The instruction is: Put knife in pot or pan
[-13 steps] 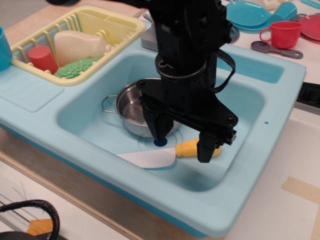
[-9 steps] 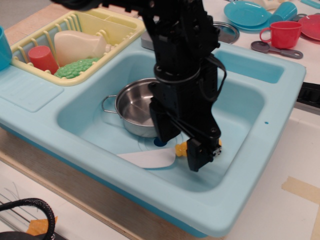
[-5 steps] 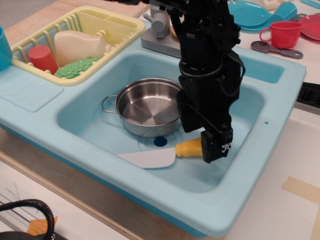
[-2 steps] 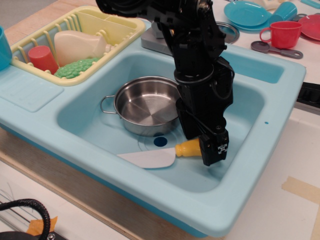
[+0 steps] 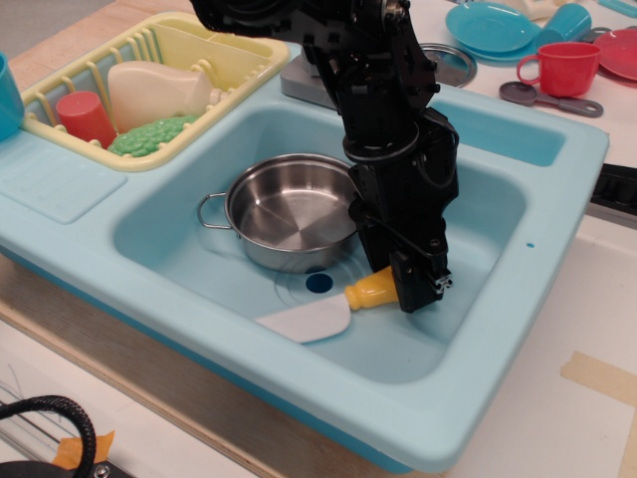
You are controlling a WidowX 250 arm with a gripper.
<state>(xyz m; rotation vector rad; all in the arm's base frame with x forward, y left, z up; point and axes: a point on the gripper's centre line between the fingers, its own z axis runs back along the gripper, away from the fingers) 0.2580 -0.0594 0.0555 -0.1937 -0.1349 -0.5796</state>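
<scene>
The knife lies at the front of the light blue sink (image 5: 199, 179), with its white blade (image 5: 304, 324) on the sink floor and its yellow-orange handle (image 5: 370, 292) tilted up to the right. My black gripper (image 5: 406, 287) reaches down into the sink and is shut on the right end of the handle. The shiny steel pot (image 5: 289, 211) stands empty just behind and left of the knife, its wire loop handle (image 5: 209, 209) at its left. My arm touches or hides the pot's right rim.
A yellow dish rack (image 5: 149, 80) with a red cup, a green item and a cream item stands at the back left. A red mug (image 5: 562, 68), a grey spoon (image 5: 547, 98) and a blue plate (image 5: 493, 28) lie at the back right. A dark drain hole (image 5: 318, 283) is next to the knife.
My gripper came down over the knife handle and closed on it. The knife has turned, its handle end raised and its blade shifted right. The pot slid slightly left.
</scene>
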